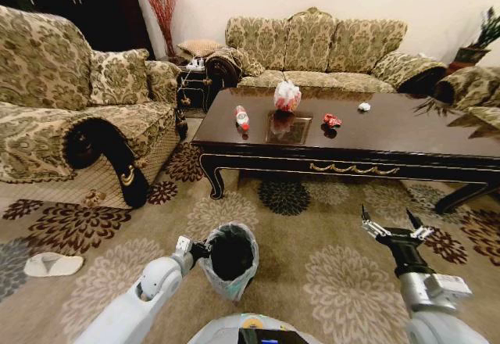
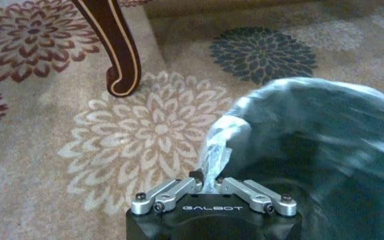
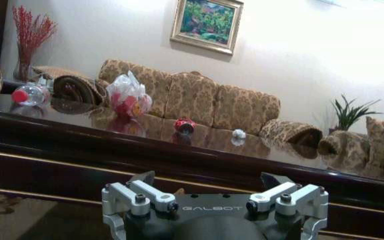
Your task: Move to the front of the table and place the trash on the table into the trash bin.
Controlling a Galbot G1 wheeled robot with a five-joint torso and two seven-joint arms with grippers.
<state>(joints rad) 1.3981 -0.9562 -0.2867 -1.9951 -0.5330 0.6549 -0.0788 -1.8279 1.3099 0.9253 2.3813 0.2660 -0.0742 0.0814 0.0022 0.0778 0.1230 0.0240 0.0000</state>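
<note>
Left gripper (image 1: 197, 249): clamped on the bin (image 1: 232, 255) liner rim.
Right gripper (image 1: 391, 223): jaws wide, empty.
Table (image 1: 406, 137): holds bag (image 1: 287, 96), bottle (image 1: 241, 116), can (image 1: 332, 120), paper wad (image 1: 364, 107).

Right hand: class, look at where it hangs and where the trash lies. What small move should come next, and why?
Probably a short advance toward the table, lifting the right hand to its top. That hand is open and low over the carpet, short of the table edge, while the bag bundle, bottle, red can and paper wad lie untouched. The left hand grips the trash bin by its liner.
</note>
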